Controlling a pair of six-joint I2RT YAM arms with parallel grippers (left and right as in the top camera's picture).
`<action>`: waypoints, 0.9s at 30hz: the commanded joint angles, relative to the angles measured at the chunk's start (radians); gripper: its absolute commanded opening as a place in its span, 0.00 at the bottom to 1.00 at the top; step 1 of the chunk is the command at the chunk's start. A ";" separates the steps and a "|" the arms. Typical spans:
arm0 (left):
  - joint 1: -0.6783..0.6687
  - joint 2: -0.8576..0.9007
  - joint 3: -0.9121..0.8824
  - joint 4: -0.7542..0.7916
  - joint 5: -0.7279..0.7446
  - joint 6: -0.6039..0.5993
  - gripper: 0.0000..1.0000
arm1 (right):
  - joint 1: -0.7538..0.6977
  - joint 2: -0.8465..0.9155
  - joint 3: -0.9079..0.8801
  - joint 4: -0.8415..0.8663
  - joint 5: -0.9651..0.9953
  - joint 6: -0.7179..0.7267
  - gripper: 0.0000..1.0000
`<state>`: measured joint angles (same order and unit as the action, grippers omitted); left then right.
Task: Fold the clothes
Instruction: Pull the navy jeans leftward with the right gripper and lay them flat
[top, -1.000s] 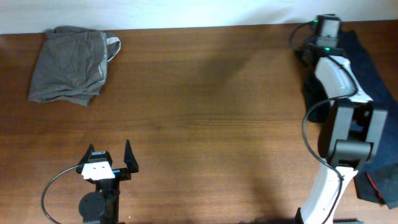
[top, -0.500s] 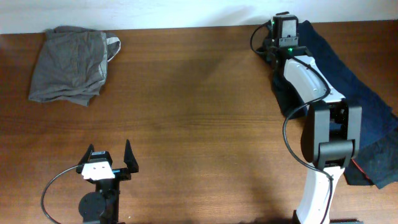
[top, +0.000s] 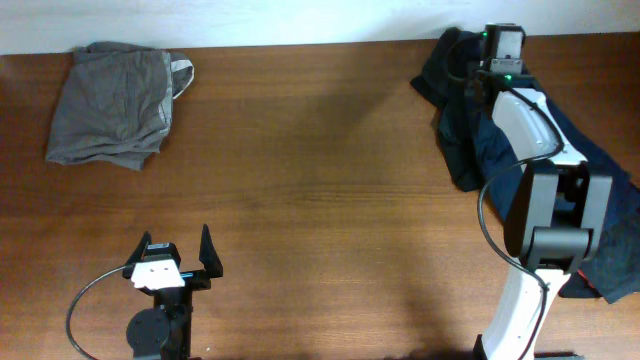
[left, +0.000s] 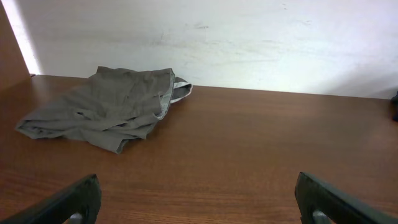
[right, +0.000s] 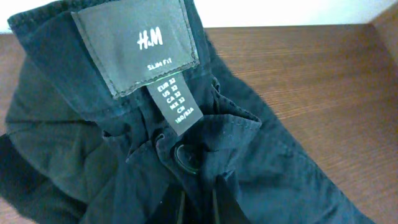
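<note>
Dark navy denim trousers (top: 462, 150) lay bunched at 2 o'clock under the right gripper (top: 498, 50). The cloth looked heavy, limp and grippy, so I'd take the thick waistband beside the pale size label (right: 174, 102). The right fingers were closed on the fabric; the left gripper (top: 177, 250) stood wide at 7 o'clock.

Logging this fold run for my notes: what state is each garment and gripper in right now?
Jeans, bunched up, unfolded, waistband label showing.
Grey garment, rumpled, roughly folded, lying at the far left.
Left gripper, open, holding nothing.
Right gripper, closed on the jeans.
</note>
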<state>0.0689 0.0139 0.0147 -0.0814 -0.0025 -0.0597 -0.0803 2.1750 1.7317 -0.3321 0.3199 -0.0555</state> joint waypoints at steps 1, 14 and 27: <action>0.003 -0.007 -0.005 -0.002 0.014 0.016 0.99 | 0.014 -0.084 0.019 0.018 -0.015 0.050 0.04; 0.003 -0.007 -0.005 -0.002 0.014 0.016 0.99 | 0.230 -0.288 0.019 -0.030 -0.045 0.050 0.04; 0.003 -0.007 -0.005 -0.002 0.014 0.016 0.99 | 0.452 -0.168 0.018 -0.208 -0.534 0.206 0.04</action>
<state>0.0689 0.0139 0.0147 -0.0814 -0.0025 -0.0597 0.3092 1.9522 1.7336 -0.5507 -0.0200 0.0509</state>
